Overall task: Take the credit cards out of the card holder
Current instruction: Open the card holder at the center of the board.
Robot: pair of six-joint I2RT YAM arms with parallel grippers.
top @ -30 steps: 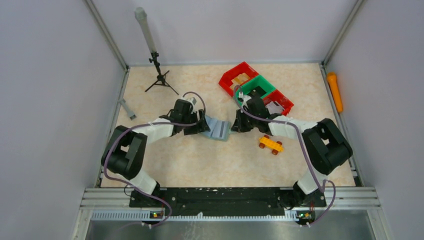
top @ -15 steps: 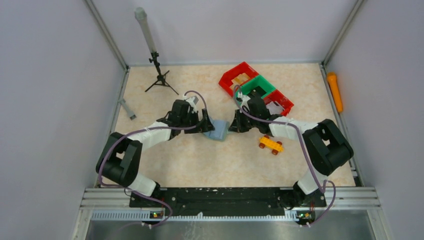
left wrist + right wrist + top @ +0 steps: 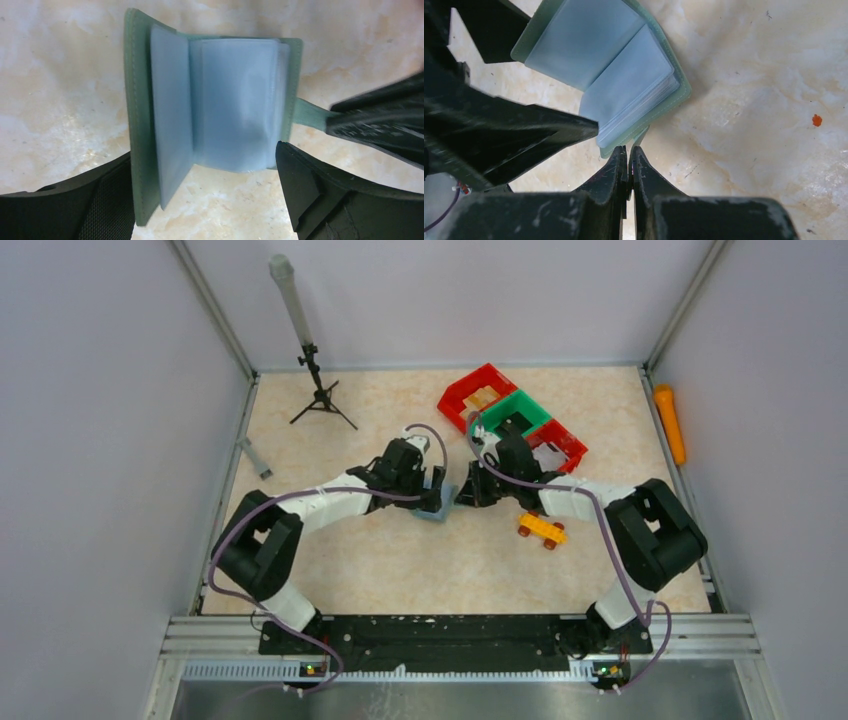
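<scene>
The left gripper (image 3: 204, 154) stands with jaws wide apart, straddling the open card holder (image 3: 220, 100) — placed, I judge, to reach into its pale sleeves (image 3: 235, 95). The holder lies opened out mid-tabletop (image 3: 400, 570), between the two grippers. At its right edge the right gripper (image 3: 630, 152) is pinched together on the small tab (image 3: 310, 112) — likely pinning the holder against sliding. Count: one holder, one tab, two grippers. No credit cards show, so their number cannot be told. Further right sits one yellow toy car (image 3: 541, 529).

Pale grey walls (image 3: 450, 300), beige marbled tabletop (image 3: 420, 565), alu frame (image 3: 700, 625)
</scene>
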